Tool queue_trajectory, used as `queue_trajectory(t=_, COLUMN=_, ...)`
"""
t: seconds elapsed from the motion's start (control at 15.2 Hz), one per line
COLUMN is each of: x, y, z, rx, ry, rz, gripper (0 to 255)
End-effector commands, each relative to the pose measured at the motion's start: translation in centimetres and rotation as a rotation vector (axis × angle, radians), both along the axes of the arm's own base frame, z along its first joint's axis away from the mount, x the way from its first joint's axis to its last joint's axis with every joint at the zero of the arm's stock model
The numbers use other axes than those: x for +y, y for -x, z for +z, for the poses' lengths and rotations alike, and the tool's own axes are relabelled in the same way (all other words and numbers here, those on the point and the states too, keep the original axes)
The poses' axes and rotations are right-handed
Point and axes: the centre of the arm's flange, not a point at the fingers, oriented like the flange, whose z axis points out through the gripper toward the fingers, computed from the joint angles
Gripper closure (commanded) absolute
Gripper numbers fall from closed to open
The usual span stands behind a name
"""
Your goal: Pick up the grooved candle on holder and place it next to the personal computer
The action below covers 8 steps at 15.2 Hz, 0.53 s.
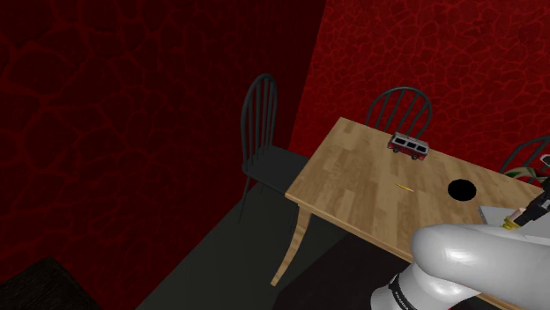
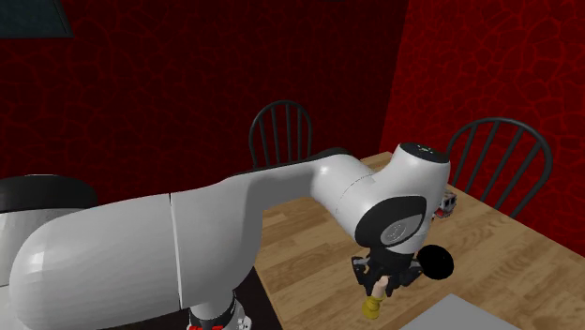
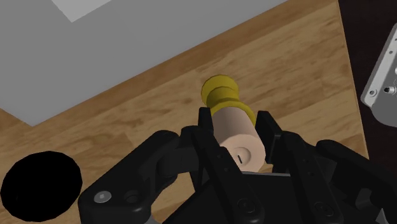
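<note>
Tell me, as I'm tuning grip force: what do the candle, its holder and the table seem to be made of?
The candle is pale cream and matte with smooth-looking sides; probably wax, though it is drawn plain. The holder is mustard yellow with a soft sheen; brass or paint, I cannot tell. The table is light wood with visible grain and a matte finish.

Gripper (image 3: 234, 124) closed on the candle (image 3: 236, 140): cream cylinder clasped between both black fingers (image 3: 205, 127), wick end facing the palm. Yellow holder (image 3: 221, 94) sticks out past the fingertips, above the wooden table (image 3: 299, 70). Grey slab (image 3: 127, 51) lies flat on the table beyond the holder, its near edge close to it, not touching. Black round disc (image 3: 39, 184) on the wood off to one side of the jaws. Grey perforated metal part (image 3: 382, 89) off the table edge on the other side.
</note>
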Motion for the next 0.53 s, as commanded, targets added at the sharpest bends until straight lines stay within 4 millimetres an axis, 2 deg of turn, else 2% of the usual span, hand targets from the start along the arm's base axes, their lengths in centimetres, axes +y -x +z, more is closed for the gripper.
queue_trajectory(t=0.0, x=0.0, y=0.0, z=-1.1, rx=0.0, ry=0.0, rz=0.0, gripper=255)
queue_trajectory(t=0.46, x=0.0, y=0.0, z=-4.8, rx=0.0, ry=0.0, rz=0.0, gripper=255)
